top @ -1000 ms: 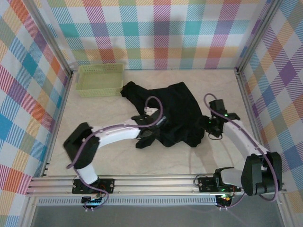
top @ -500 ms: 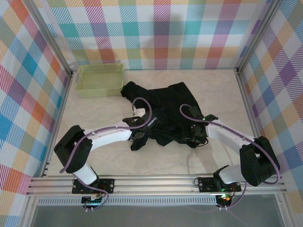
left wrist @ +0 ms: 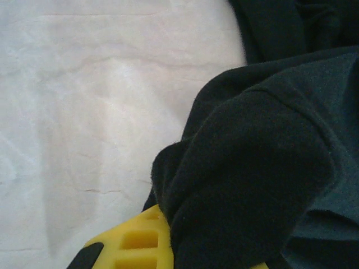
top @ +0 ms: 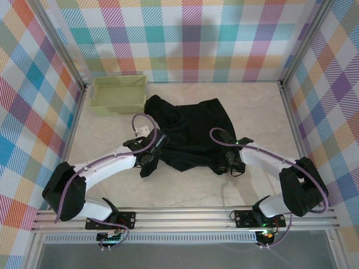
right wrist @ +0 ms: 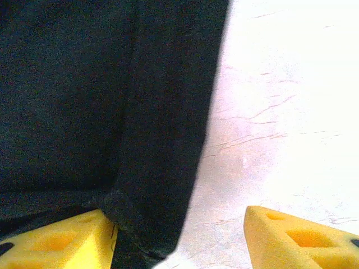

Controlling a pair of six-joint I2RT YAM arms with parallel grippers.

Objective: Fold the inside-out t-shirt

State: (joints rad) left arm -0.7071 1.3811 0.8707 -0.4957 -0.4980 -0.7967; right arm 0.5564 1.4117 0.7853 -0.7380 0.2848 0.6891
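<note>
T-shirt [top: 193, 129] dragged leftward, left fingers [left wrist: 132, 244] pinching it

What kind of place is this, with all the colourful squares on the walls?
Probably a robot test booth, not a home: checked walls in a metal frame, two robot arms bolted at the table edge, a black t-shirt.

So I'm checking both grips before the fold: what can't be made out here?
- Left wrist view: t-shirt cloth covers the left gripper, hiding its pinch.
- Right wrist view: the bottom edge cuts off the right gripper.
- Top view: both jaws are too small and dark against the t-shirt.
</note>
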